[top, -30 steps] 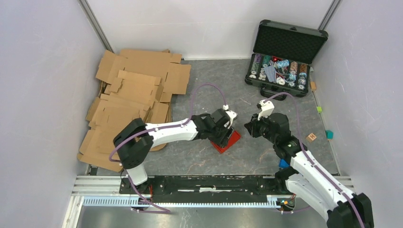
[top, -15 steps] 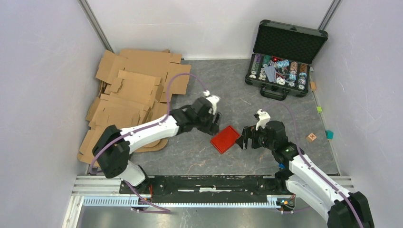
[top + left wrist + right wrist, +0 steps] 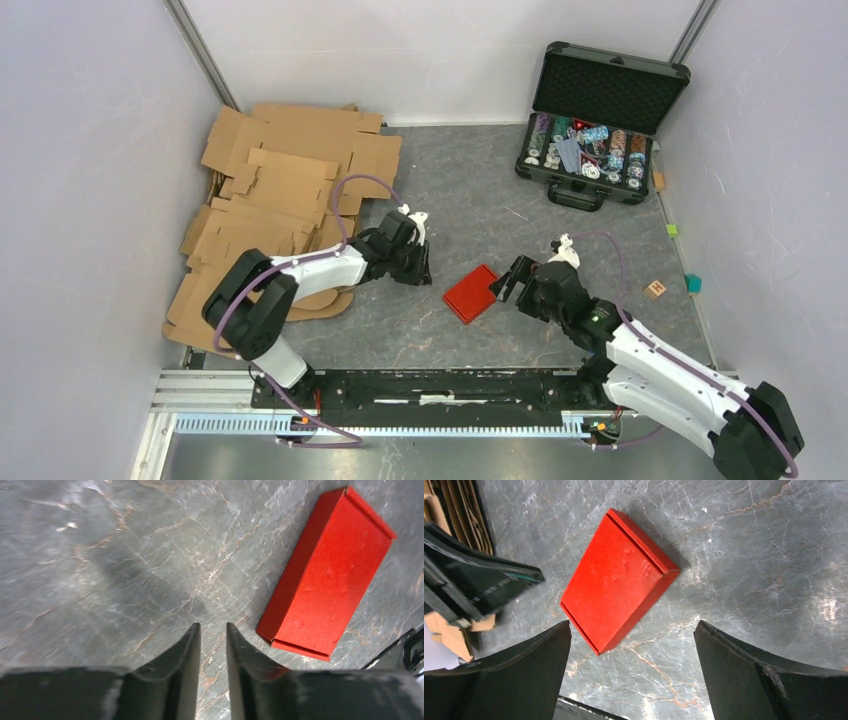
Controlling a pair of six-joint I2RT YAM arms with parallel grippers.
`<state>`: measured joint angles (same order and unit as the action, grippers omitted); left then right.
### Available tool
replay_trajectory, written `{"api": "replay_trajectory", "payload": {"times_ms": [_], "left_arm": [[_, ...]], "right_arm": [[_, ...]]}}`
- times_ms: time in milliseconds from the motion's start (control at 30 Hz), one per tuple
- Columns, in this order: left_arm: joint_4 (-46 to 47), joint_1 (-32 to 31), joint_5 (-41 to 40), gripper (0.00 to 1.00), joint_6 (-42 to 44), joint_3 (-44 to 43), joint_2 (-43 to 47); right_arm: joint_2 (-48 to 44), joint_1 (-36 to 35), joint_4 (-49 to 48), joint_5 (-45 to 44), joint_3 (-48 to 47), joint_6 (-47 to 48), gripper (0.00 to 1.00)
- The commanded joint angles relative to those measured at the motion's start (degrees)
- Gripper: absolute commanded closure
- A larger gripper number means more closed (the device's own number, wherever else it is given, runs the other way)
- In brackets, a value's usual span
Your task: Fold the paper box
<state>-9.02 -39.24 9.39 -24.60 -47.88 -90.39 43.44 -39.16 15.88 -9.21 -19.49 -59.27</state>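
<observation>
Two arms are seen over the grey table (image 3: 470,180), with cardboard (image 3: 290,190) heaped at far left and a case (image 3: 600,110) lying open at far right. The red box (image 3: 472,293) is set mid-table, touched by nothing. The right gripper (image 3: 632,625) is spread wide just beside it. The left gripper (image 3: 213,627) is narrowed to a slit, nothing pinched.

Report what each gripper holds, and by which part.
Nothing is held: the paper box lies free on the table, between left gripper and right gripper.
</observation>
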Motion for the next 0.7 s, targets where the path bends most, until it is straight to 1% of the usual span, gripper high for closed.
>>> {"api": "replay_trajectory", "payload": {"times_ms": [0,33,67,100,167,267,400,467,533,600,633,667], "left_arm": [[5.01,-0.03,8.31,0.76,-1.67,-1.25,-3.31],[5.14,-0.25,8.62,0.82,-1.80,-1.17,-3.44],[5.08,-0.56,8.56,0.85,-1.85,-1.25,-3.65],[5.06,-0.78,8.63,0.89,-1.93,-1.25,-3.79],[4.36,-1.41,8.40,0.96,-1.61,-1.70,-4.40],[3.15,-2.19,7.97,0.98,-1.30,-2.09,-5.91],[3.67,-2.69,9.49,0.98,-2.27,-2.42,-8.07],[4.07,-3.15,10.28,0.98,-3.17,-3.28,-9.44],[4.99,-4.06,10.06,0.98,-4.18,-3.68,-10.63],[4.97,-4.69,9.84,0.98,-5.19,-4.93,-12.46],[4.97,-4.85,10.03,0.98,-5.71,-5.88,-13.42],[5.14,-5.00,9.81,0.98,-6.54,-6.99,-14.65]], "right_arm": [[4.93,-1.38,1.11,-3.59,-4.81,-6.43,0.04],[6.08,-1.52,0.32,-2.22,-4.81,-6.71,0.06],[7.32,-1.78,-1.21,-0.01,-4.27,-6.88,0.11],[8.40,-1.99,-3.49,2.30,-3.36,-7.18,0.13],[9.82,-2.74,-7.25,4.81,-1.24,-8.43,0.14],[11.05,-4.05,-11.00,5.25,0.85,-10.17,0.16],[13.02,-4.35,-14.68,5.76,2.23,-11.68,0.26],[14.96,-4.30,-15.49,5.66,2.42,-11.51,0.33],[16.88,-4.21,-15.46,3.65,2.38,-12.13,0.42],[18.76,-3.71,-18.89,2.72,2.93,-12.56,0.49],[19.56,-2.93,-20.06,2.98,2.87,-12.42,0.51],[20.61,-1.67,-21.21,3.26,2.54,-11.02,0.55]]}}
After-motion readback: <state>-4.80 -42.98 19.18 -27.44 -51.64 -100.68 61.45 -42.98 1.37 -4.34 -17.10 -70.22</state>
